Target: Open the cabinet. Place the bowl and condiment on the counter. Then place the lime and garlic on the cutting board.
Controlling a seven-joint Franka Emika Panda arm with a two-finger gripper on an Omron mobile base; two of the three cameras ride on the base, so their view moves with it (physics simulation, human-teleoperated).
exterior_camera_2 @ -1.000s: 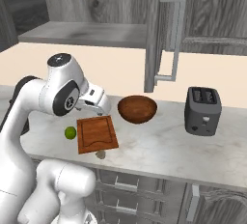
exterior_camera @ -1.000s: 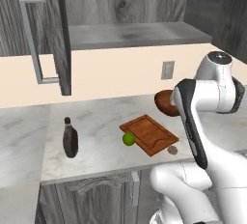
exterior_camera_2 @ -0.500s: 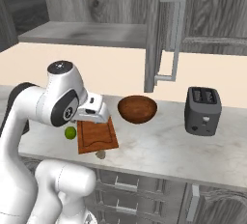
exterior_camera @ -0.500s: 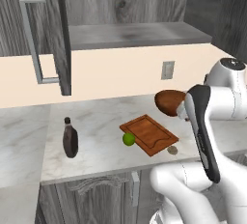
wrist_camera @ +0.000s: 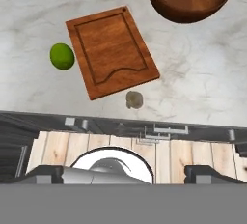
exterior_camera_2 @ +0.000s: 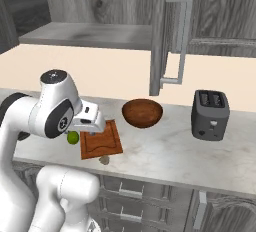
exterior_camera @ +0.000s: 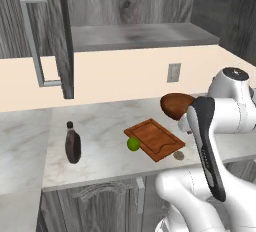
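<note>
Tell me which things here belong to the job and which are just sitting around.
Part of the job:
cabinet, door open
bowl, on the counter
condiment, on the counter
lime, beside the cutting board
garlic, just off the board's edge

Just sitting around:
toaster
wall outlet

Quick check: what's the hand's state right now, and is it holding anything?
Hand: open, holding nothing, raised above the cutting board.
</note>
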